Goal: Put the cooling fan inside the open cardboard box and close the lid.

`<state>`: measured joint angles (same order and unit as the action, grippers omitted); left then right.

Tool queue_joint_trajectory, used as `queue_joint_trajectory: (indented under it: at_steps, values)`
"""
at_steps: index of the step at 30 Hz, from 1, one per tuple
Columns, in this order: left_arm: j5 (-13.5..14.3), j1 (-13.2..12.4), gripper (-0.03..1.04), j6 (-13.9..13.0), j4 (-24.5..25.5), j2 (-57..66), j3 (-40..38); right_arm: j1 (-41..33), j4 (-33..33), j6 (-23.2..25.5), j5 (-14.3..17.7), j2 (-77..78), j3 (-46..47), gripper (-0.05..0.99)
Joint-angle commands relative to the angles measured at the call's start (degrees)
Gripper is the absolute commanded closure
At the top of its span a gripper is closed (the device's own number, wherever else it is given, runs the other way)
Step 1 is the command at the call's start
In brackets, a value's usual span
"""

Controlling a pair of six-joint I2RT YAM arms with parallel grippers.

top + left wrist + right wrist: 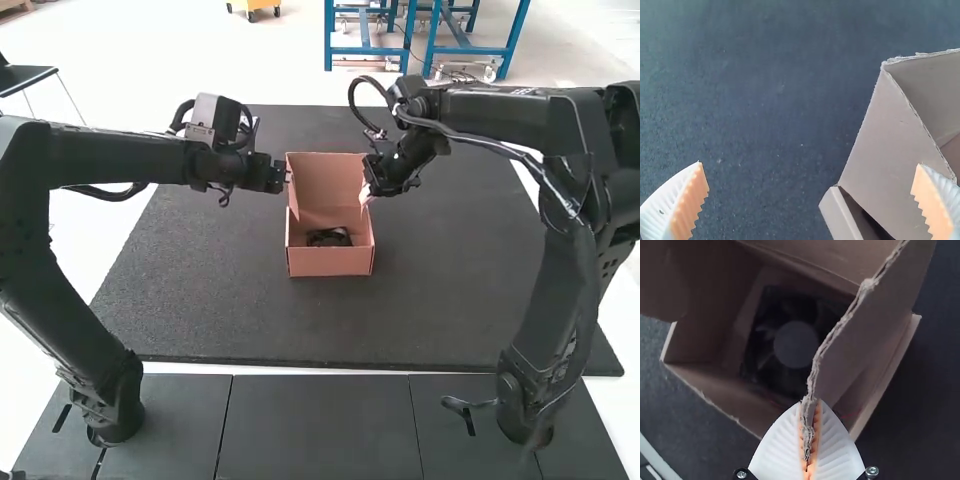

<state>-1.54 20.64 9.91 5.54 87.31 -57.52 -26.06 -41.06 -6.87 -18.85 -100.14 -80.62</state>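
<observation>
Right gripper (pixel 807 452), mine, clamped on one raised flap (pixel 865 340) to fold it shut; beyond, cooling fan (pixel 790 345) flat inside the cardboard box (pixel 705 385); farthest, my left gripper (pixel 287 178), spread wide beside the opposite flap (pixel 890 150), probably steadying.

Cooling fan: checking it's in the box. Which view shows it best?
The right wrist view: it looks down into the cardboard box at the cooling fan, its round hub visible. The high view gives a dark shape inside the box; the left wrist view faces the box's wall and the mat.
</observation>
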Motion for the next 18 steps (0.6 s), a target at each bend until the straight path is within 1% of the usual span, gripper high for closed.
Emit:
queue_joint_trajectory:
  at_steps: [1,7,14,18]
  values:
    - [-0.3,0.3,0.05,0.1,0.1,-2.4,-1.1,-1.2,-0.4,-1.3,-1.5,2.8,1.9,0.96]
    - [-0.3,0.3,0.05,-0.1,1.1,-3.5,-1.1,-1.2,-0.3,-2.4,-1.0,4.2,4.7,0.96]
    - [-0.3,0.3,0.05,-0.8,3.8,-5.3,-1.1,-1.2,-0.3,-3.0,-0.2,4.7,6.7,0.96]
    - [-0.4,0.3,0.05,-1.2,5.5,-6.5,-0.8,-1.2,-0.2,-4.1,0.4,4.6,7.2,0.96]
